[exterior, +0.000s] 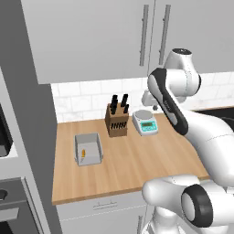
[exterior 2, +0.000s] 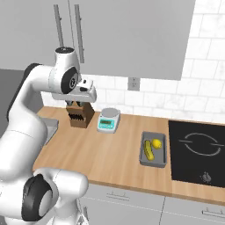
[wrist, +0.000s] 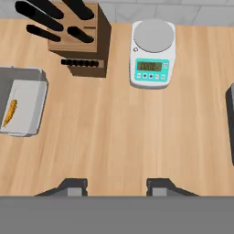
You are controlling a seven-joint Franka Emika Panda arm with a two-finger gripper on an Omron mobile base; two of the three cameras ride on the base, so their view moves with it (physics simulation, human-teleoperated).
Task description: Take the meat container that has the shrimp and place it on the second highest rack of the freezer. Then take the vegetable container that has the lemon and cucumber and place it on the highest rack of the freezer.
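Observation:
The meat container (exterior: pixel 87 148), a light-grey open tray, sits on the left part of the wooden counter with the small orange shrimp (exterior: pixel 83 153) inside. In the hand view the same meat container (wrist: pixel 23 107) lies at the left edge with the shrimp (wrist: pixel 10 112) in it. The dark-grey vegetable container (exterior 2: pixel 154 150) rests near the cooktop and holds the lemon (exterior 2: pixel 156 143) and the cucumber (exterior 2: pixel 149 151). My gripper (wrist: pixel 116 187) hovers high above the counter, open, with bare wood between its fingertips and both trays off to its sides. The freezer is out of view.
A wooden knife block (exterior: pixel 116 119) and a white kitchen scale (exterior: pixel 145 122) stand at the back of the counter (exterior: pixel 128 164). A black cooktop (exterior 2: pixel 197 154) lies at the right. Wall cabinets (exterior: pixel 91 36) hang overhead, and a dark oven (exterior: pixel 4 137) sits at the far left.

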